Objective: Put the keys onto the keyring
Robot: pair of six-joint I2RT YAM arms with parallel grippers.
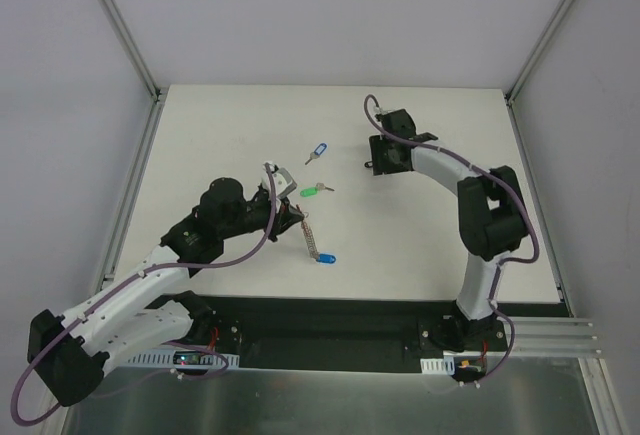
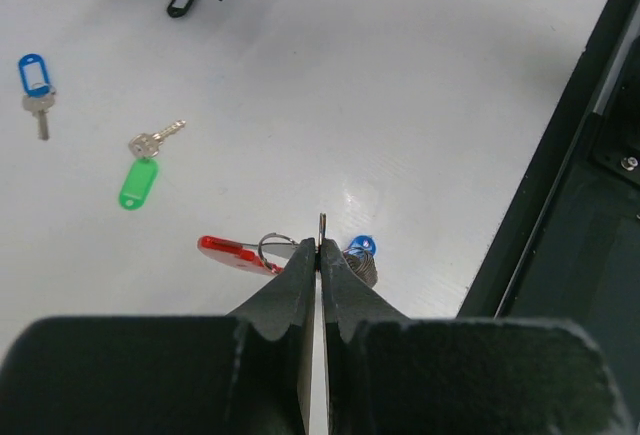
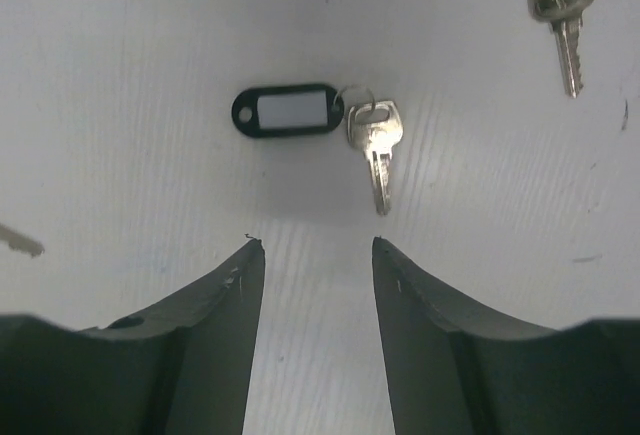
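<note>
My left gripper [image 2: 320, 246] [image 1: 285, 209] is shut on a thin metal edge of the keyring [image 2: 236, 254], well above the table. The keyring's red band, a small metal ring, its grey ribbed strap [image 1: 312, 239] and a blue-tagged key [image 2: 362, 247] [image 1: 325, 258] hang beside the jaws. Three keys lie loose on the table. They are a green-tagged one [image 2: 139, 181] [image 1: 315, 191], a blue-tagged one [image 2: 34, 79] [image 1: 318, 152] and a black-tagged one [image 3: 289, 111] [image 2: 182, 0]. My right gripper [image 3: 312, 243] [image 1: 380, 163] is open and empty, hovering just short of the black-tagged key.
Another silver key [image 3: 563, 3] lies at the top right of the right wrist view, with its tag cut off by the frame. The black front rail [image 2: 560, 205] borders the white table [image 1: 440, 245] close to my left gripper. Metal frame posts stand at the back corners.
</note>
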